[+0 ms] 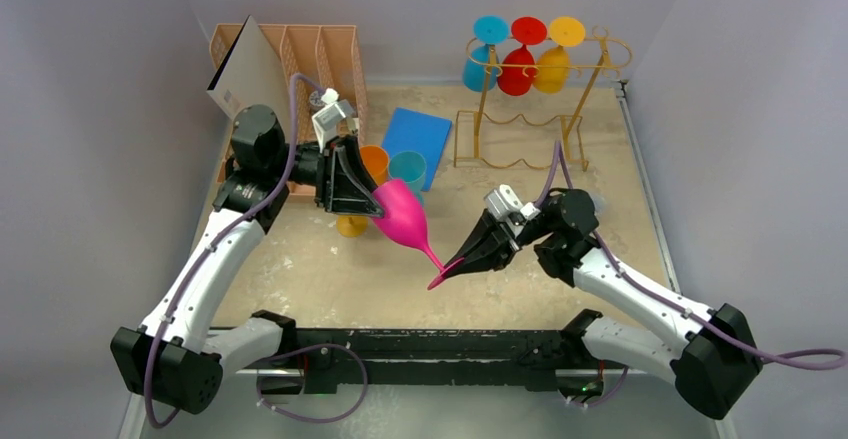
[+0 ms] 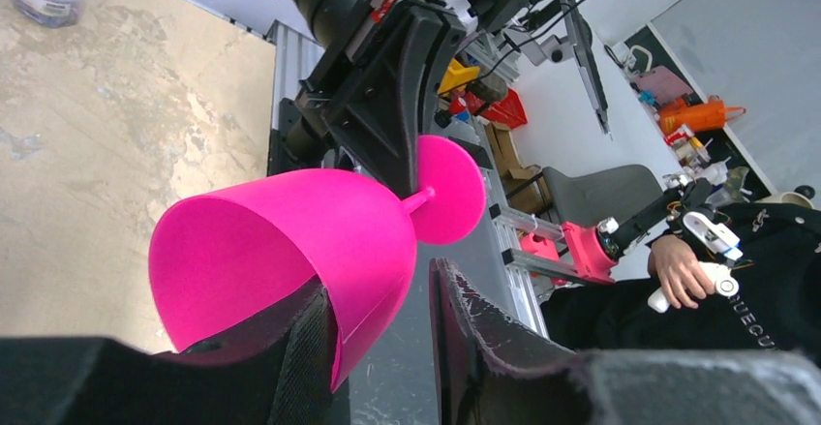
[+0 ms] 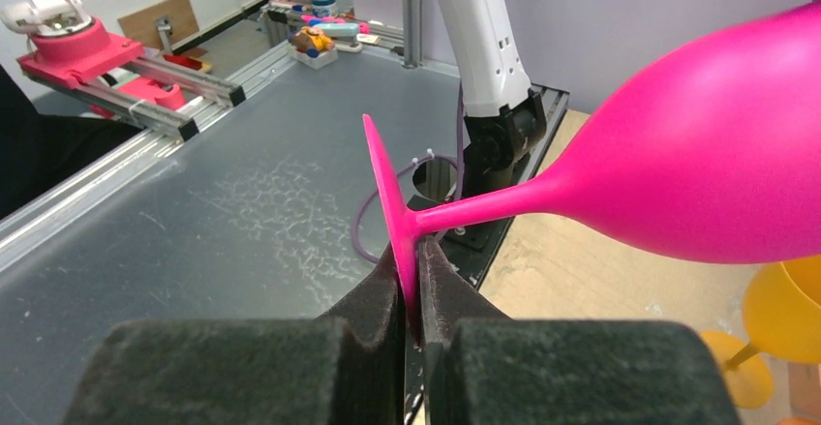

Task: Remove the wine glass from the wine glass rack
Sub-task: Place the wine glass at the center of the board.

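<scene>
The pink glass (image 1: 400, 214) is off the rack (image 1: 483, 109). It hangs in the air over the middle of the table, tilted, with its bowl up and to the left and its foot down toward the near right.

The right gripper (image 1: 462, 264) has the foot: in its wrist view the fingers (image 3: 373, 304) are pressed tight on the thin disc (image 3: 382, 183), one on each face.

The left gripper (image 1: 370, 194) is at the bowl's mouth. Its jaws stand partly open astride the rim. One finger (image 2: 300, 348) lies against the wall, the other (image 2: 474, 338) stands clear of it – a gap shows, so there is no clamp.

The rack stands at the far right, well apart from the glass. Blue (image 1: 487, 54), red (image 1: 520, 59) and yellow (image 1: 553, 59) glasses hang from its top rails, feet up.
</scene>
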{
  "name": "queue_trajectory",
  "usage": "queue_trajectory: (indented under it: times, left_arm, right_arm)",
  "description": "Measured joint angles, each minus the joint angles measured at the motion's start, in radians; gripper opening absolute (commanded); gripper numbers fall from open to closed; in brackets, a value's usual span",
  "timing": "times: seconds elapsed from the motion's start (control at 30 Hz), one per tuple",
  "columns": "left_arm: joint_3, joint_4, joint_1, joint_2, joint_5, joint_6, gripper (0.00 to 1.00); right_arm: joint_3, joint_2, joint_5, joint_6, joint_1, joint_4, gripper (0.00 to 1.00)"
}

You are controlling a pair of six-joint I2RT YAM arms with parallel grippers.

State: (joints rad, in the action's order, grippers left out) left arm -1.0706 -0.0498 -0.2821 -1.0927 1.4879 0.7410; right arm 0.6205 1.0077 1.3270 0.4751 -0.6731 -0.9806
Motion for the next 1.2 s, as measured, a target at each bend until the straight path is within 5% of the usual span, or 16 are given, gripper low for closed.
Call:
queue_trajectory:
  times: [0.3, 0.6, 1.2]
  left_arm:
    - [-0.078, 0.229, 0.000, 0.005, 0.025, -0.157, 0.00]
    - [-0.092, 0.330, -0.001, 0.015, 0.076, -0.205, 0.00]
    - [-0.106, 0.448, -0.002, 0.053, 0.010, -0.343, 0.00]
  right_arm:
    - [0.016, 0.035, 0.031, -0.051, -0.001, -0.019, 0.04]
    - [0.016, 0.044, 0.013, -0.079, 0.000, 0.061, 0.31]
    - [0.015, 0.043, -0.068, -0.075, 0.005, 0.127, 0.56]
